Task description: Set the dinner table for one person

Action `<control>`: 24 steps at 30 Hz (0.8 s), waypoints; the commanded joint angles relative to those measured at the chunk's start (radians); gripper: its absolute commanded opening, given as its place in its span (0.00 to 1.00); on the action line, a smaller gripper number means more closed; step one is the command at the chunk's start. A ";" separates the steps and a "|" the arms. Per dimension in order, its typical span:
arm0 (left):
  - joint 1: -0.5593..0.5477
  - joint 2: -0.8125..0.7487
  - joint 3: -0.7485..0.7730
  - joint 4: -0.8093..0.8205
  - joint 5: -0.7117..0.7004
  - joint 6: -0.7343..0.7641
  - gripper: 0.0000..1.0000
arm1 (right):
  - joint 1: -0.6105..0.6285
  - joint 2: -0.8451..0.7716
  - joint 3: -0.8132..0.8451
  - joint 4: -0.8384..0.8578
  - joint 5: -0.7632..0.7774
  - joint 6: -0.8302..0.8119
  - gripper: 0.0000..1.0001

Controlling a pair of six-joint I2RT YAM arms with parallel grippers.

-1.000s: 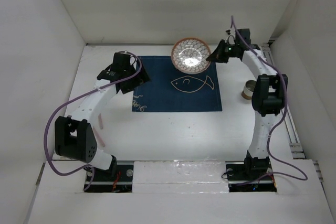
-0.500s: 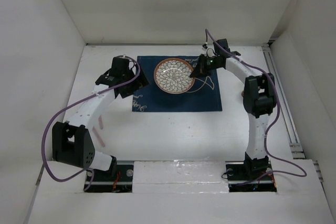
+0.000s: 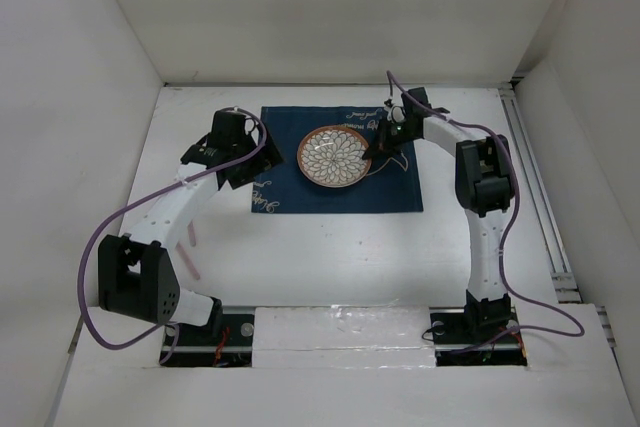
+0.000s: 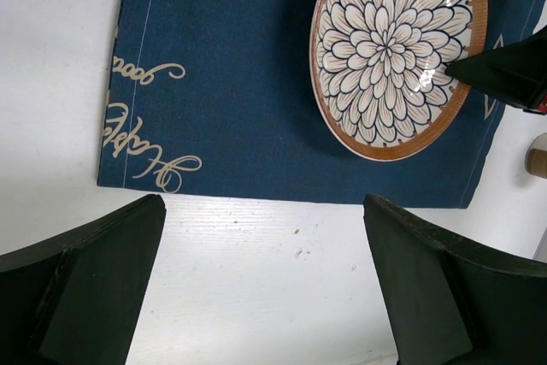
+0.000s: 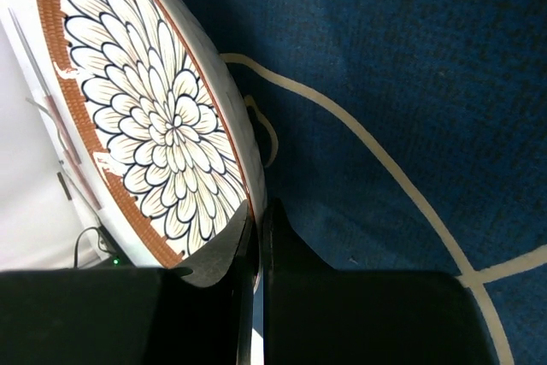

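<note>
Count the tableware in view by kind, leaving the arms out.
Patterned plate, gripped at its rim by the right tool: 1
Navy placemat: 1
Small tan round item, only partly visible at the edge of the left wrist view: 1
Pink-handled cutlery: 2
Total: 5

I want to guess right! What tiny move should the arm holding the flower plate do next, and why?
Probably lower it flat, then let go: the right gripper pinches the plate by its rim, seemingly tilted over the placemat.
</note>
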 commanded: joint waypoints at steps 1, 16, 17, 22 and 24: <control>0.006 -0.029 -0.007 0.019 0.003 0.012 1.00 | 0.005 -0.039 0.043 0.121 -0.119 0.049 0.00; 0.006 -0.010 -0.007 0.028 0.021 0.031 1.00 | -0.004 0.006 0.099 0.124 -0.129 0.077 0.00; 0.006 -0.010 -0.007 0.028 0.022 0.031 1.00 | -0.004 0.006 0.099 0.124 -0.116 0.077 0.00; 0.006 -0.010 -0.007 0.028 0.022 0.031 1.00 | -0.004 -0.006 0.090 0.124 -0.104 0.067 0.08; 0.006 -0.010 -0.007 0.028 0.022 0.031 1.00 | -0.004 -0.043 0.078 0.137 -0.095 0.080 0.24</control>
